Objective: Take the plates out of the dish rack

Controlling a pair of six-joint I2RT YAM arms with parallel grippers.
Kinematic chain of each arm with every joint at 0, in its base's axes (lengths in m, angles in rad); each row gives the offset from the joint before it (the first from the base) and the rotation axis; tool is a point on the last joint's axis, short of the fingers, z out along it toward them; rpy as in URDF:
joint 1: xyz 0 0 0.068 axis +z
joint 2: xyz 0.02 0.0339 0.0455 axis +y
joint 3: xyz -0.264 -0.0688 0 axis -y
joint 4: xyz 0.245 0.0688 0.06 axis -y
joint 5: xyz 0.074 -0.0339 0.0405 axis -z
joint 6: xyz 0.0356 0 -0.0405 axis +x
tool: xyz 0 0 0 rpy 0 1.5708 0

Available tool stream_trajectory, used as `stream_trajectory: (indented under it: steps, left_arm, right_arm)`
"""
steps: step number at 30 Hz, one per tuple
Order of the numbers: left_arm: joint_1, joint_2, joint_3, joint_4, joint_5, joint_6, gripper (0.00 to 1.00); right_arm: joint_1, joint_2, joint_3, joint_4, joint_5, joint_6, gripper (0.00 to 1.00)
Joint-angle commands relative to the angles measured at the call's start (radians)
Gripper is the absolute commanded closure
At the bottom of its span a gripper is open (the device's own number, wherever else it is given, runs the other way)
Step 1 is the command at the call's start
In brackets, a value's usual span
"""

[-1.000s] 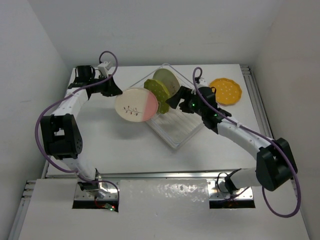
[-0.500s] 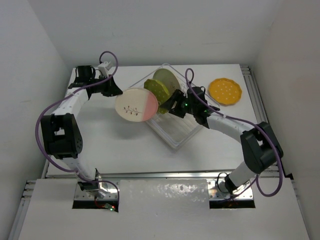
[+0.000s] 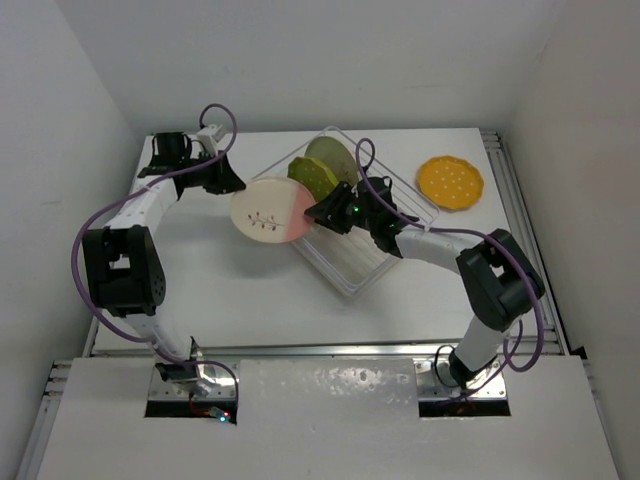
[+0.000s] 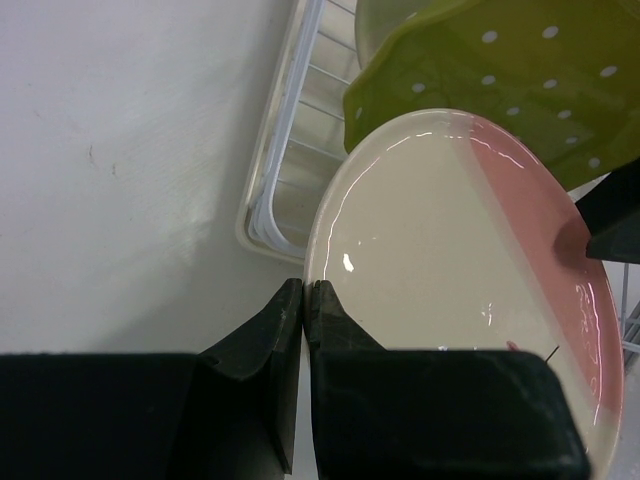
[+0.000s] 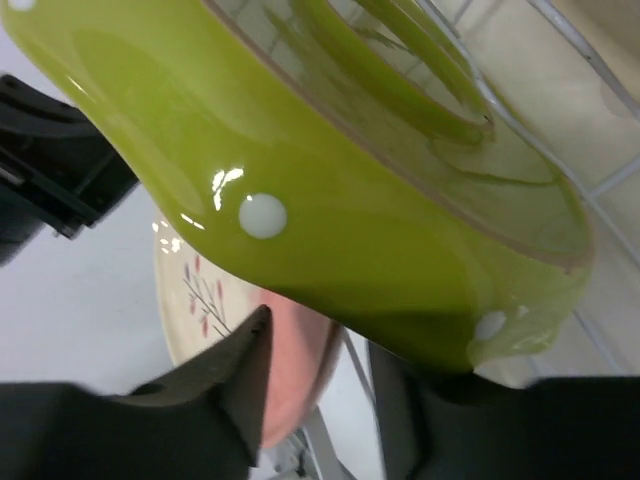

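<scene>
The left gripper [image 4: 303, 292] is sitting with its two black fingers closed on the left rim of the round cream-and-pink plate [image 4: 450, 300]. That plate is held up in the air over the left edge of the large white wire dish rack [image 3: 352, 268], its glossy face with small dark twig marks tilted up and out over the white table [image 3: 250, 290]. The right gripper [image 5: 322, 340] is reaching over the rack from the right with its jaws partly apart, straddling the right, pink rim of the cream-and-pink plate. The wrist view is too close to show whether the fingers are touching that rim. The olive-green plate is standing upright in the rack just behind the cream-and-pink one, and the pale green-and-cream plate [image 3: 337, 155] is standing behind it at the far end. The orange-yellow dotted plate [image 3: 450, 182] is lying flat on the table, well right of the rack.
</scene>
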Motion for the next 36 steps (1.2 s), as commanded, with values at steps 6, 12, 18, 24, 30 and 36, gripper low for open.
stream_trajectory:
  steps: [6, 12, 18, 24, 30, 36]
  left_arm:
    - [-0.014, -0.013, -0.015, 0.031, 0.055, -0.009, 0.95]
    - [-0.013, -0.017, -0.041, -0.021, 0.118, -0.046, 0.57]
    - [0.006, -0.029, -0.027, -0.205, 0.194, 0.066, 0.46]
    - [0.012, -0.036, -0.082, -0.112, 0.287, -0.084, 1.00]
    - [0.029, -0.036, -0.022, -0.163, 0.336, -0.067, 1.00]
    - [0.071, -0.037, 0.017, -0.190, 0.395, -0.018, 1.00]
  right_arm:
    - [0.010, 0.089, 0.061, 0.196, -0.064, 0.087, 0.86]
    - [0.010, 0.097, -0.002, 0.270, -0.024, 0.187, 1.00]
    - [0.009, 0.106, 0.004, 0.292, -0.013, 0.204, 1.00]
    - [0.009, 0.123, 0.012, 0.305, -0.012, 0.216, 1.00]
    - [0.009, 0.099, 0.035, 0.240, -0.016, 0.134, 0.99]
    - [0.009, 0.060, 0.101, 0.082, -0.027, -0.029, 0.33]
